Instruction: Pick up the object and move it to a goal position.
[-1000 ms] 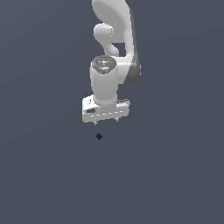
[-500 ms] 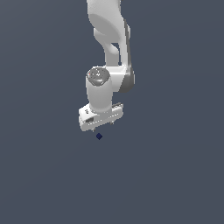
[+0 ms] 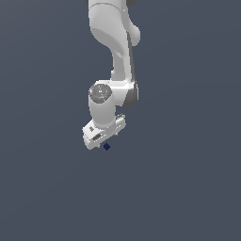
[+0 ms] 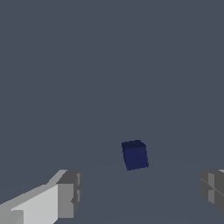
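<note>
The object, a tiny dark navy-blue cube (image 3: 106, 146) (image 4: 135, 155), lies on the plain grey floor. In the exterior view it shows just under the lower edge of my white gripper (image 3: 103, 136), which hangs tilted right above it. In the wrist view the cube sits between and a little beyond my two grey fingertips (image 4: 70, 194), untouched by either. The gripper (image 4: 142, 192) is open, with a wide gap between the fingers and nothing held.
The white arm (image 3: 115, 52) rises from the gripper toward the top of the exterior view. Flat grey ground surrounds the cube on every side, with no other object or marker showing.
The gripper has come down and shifted toward the exterior view's left, tilting as it went, so it now hangs just above the cube. The cube has stayed in place.
</note>
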`<state>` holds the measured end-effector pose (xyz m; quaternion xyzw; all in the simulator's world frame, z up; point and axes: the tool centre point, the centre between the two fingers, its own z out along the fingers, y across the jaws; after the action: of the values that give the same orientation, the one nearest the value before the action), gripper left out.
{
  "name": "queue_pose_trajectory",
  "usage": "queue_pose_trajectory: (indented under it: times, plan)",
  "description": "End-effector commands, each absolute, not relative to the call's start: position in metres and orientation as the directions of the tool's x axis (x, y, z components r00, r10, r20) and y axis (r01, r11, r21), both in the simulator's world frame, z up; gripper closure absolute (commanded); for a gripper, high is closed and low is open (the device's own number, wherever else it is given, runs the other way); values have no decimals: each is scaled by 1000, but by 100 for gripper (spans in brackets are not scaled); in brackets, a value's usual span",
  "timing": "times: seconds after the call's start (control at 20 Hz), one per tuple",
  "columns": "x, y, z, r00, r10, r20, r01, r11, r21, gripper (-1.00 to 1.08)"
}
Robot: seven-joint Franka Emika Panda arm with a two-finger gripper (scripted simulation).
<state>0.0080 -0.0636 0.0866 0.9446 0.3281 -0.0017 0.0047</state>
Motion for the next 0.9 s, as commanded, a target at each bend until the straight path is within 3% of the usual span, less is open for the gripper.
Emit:
queue_pose_trajectory:
  times: [0.0, 0.85]
  plan:
    - [8, -67, 80, 753, 658, -5, 658, -753, 6, -92]
    - [8, -74, 60, 683, 731, 0, 731, -683, 0, -92]
